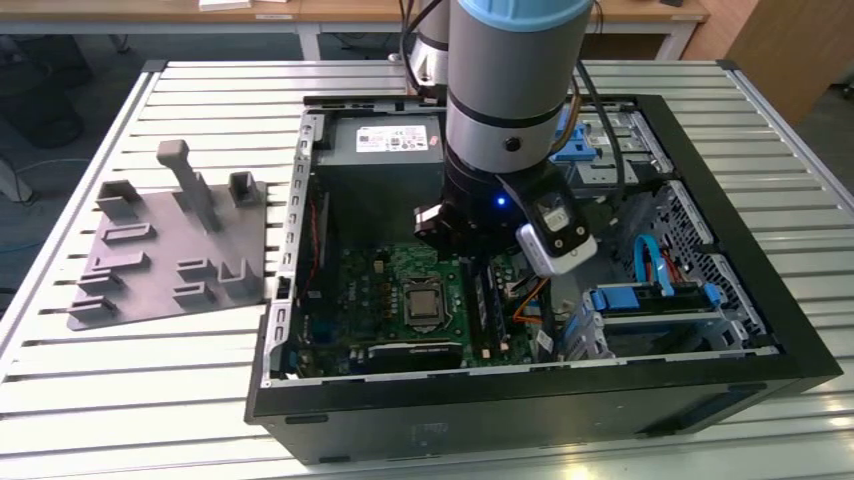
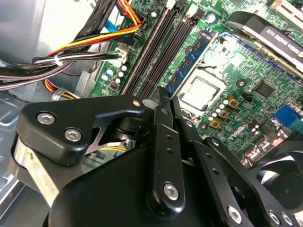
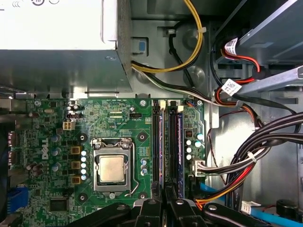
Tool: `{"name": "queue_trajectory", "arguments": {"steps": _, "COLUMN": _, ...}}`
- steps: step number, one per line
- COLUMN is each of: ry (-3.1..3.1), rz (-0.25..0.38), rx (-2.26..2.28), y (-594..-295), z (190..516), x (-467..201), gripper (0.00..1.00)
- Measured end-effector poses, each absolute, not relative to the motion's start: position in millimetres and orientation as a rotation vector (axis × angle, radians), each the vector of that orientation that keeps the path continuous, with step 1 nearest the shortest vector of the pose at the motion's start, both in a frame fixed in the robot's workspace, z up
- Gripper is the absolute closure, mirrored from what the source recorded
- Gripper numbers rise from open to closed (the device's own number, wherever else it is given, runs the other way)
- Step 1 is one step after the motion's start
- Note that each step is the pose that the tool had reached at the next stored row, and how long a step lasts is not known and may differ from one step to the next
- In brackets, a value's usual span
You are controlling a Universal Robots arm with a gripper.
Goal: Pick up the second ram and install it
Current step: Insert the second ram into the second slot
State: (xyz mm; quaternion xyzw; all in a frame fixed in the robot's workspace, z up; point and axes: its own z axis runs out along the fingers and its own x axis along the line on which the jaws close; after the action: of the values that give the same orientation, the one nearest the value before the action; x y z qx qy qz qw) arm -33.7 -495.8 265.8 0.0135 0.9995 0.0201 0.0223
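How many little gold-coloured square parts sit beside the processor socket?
3. They form one row on the green motherboard alongside the processor socket: first end square, middle square, far end square. None looks hidden.

"DELL" is legible on the green motherboard; label print on the power supply [image 1: 384,142] is too small.

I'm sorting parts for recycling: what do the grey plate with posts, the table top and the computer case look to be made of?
The grey plate looks like matte moulded or printed plastic: one even grey, soft edges, no shine. The table top looks like pale metal slats, likely aluminium, with a dull sheen. The computer case seems to be black-coated sheet metal outside, with bare grey steel inside.
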Motion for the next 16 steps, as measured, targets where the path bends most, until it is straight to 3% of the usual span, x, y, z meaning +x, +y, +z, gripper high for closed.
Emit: {"name": "queue_trajectory", "arguments": {"steps": 16, "ry": 3.096, "rz": 0.062, "rx": 0.042, "y": -495.9, "z": 262.7, "x": -33.7, "gripper": 0.86}}
